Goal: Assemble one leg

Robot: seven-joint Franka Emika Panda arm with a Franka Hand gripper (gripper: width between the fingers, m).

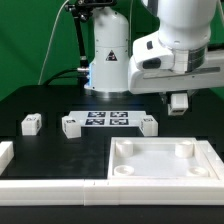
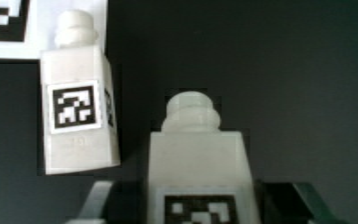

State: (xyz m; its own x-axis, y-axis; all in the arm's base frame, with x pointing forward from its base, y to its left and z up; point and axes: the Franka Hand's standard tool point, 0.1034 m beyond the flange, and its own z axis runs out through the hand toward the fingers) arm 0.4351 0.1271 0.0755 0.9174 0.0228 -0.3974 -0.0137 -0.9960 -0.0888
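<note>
Plainly this is the carry step: a leg is up off the table and has yet to meet a socket. Farthest from the claw [image 1: 179, 101], toward the exterior view's left, stands the far leg [image 1: 32, 124]. The mid leg [image 1: 70, 125] comes next, also well apart from the claw. The marker board [image 1: 108, 120] lies between that one and the near leg [image 1: 150, 124], which sits just beside the claw and lower. In the wrist view the near leg [image 2: 82, 100] lies alongside the held one and does not seem to touch it. The tabletop [image 1: 160, 183] lies below the claw and nearer the camera, with a socket [image 1: 183, 150] almost under it.

The claw is narrow, its fingers [image 2: 105, 200] set against either side of the leg [image 2: 202, 160], whose knobbed tip points away from the wrist.

The next move, as I judge it, calls for bringing the claw squarely over that socket. The leg must be turned upright with its tip down, then lowered until the tip enters. It then needs turning to seat, with the grip kept firm so the post does not tilt.
</note>
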